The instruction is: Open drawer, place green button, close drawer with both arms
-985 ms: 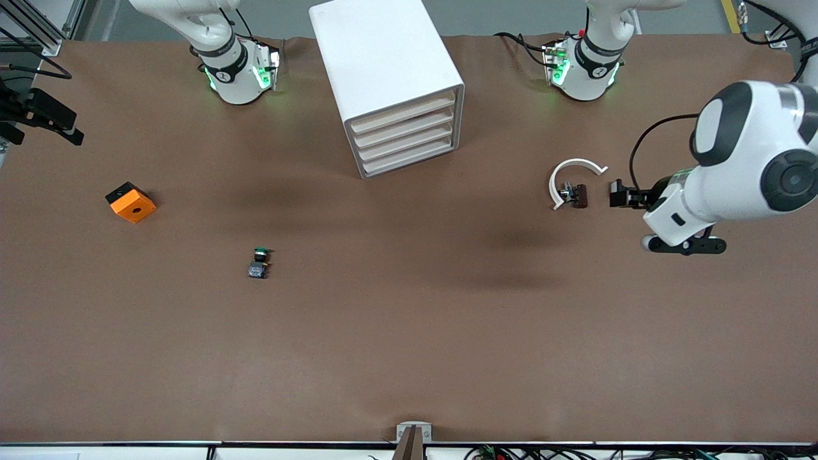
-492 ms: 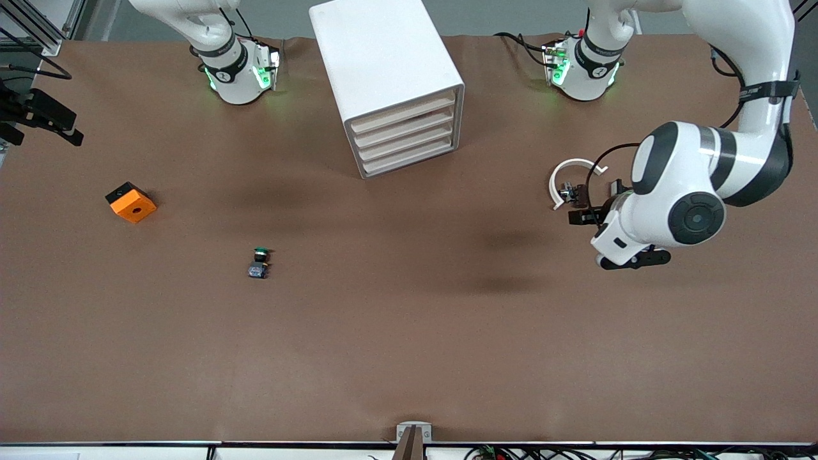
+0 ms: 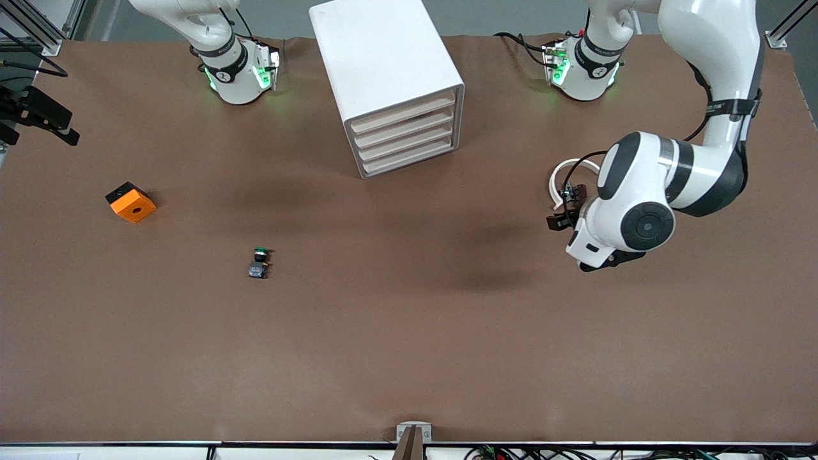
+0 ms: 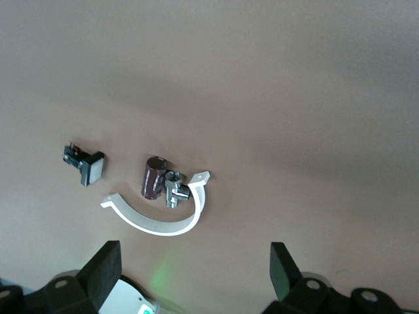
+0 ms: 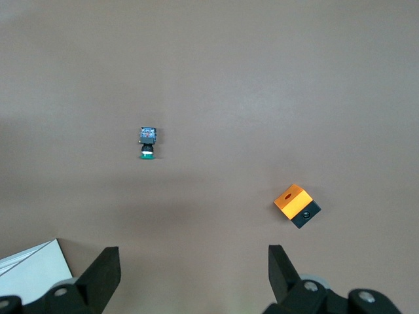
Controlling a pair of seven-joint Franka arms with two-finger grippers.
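1. The button (image 3: 259, 262) lies on the bare table (image 3: 409, 358), lower left of the front view's center.
2. The drawer (image 3: 409, 158) sits flush in the cabinet (image 3: 386, 76), contents hidden.
3. The left gripper (image 4: 190, 271), fingers spread, hangs over a white clamp (image 4: 162, 210); the right gripper (image 5: 190, 271), released, hangs high over the table with the button well below it.

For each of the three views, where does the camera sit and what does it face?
Front view: high, facing both arm bases; white four-drawer cabinet, left gripper.
Left wrist view: looks down past its open fingers at white curved clip.
Right wrist view: looks down at green-capped button, orange block; the front view shares both.
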